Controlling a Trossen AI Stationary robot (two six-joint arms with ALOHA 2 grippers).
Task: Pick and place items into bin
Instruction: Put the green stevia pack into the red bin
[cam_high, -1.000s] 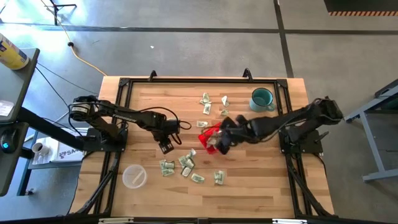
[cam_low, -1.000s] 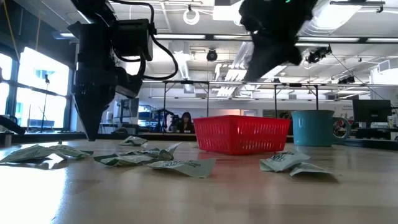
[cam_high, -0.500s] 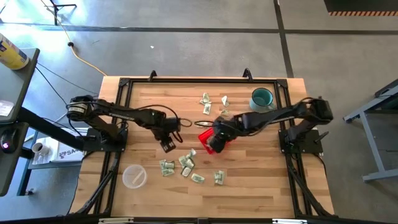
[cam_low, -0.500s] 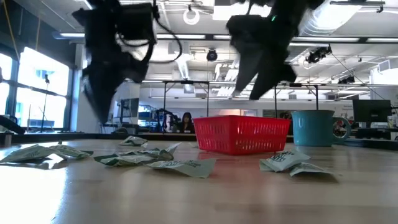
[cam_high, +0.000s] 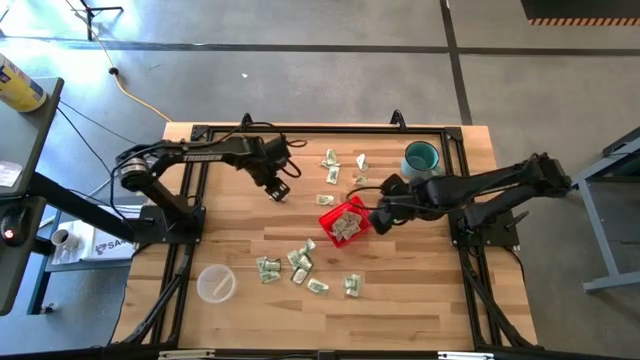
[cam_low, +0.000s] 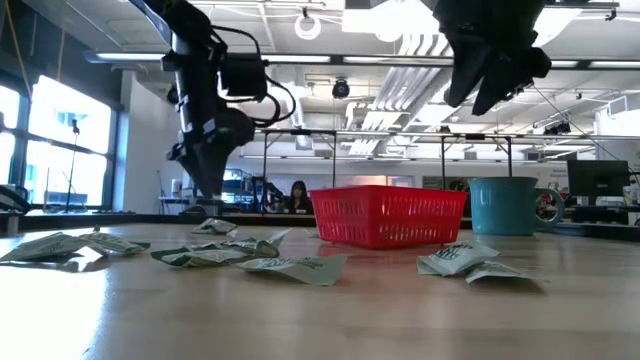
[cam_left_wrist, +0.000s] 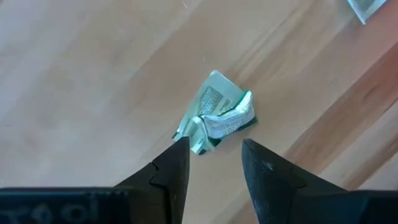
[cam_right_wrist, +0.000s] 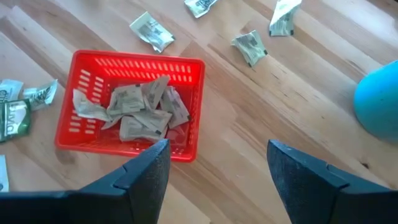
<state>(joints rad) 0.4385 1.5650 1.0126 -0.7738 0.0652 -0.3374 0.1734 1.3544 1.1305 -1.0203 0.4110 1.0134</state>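
Right claw (cam_right_wrist: 214, 165) open beside red basket (cam_right_wrist: 186, 68), packets (cam_right_wrist: 140, 109) overlapping inside

I see a grey concrete floor (cam_high: 300, 60) with dark seams around the wood-plank table (cam_high: 250, 300). A yellow cable (cam_high: 135, 98) runs across the floor on the far left. A grey desk (cam_high: 25, 190) sits at left, a grey metal frame (cam_high: 605, 190) at right. Across the table, big windows (cam_low: 60, 150) on the left, white ceiling ducts (cam_low: 400, 60) and lights, and a person (cam_low: 299, 196) seated far back.
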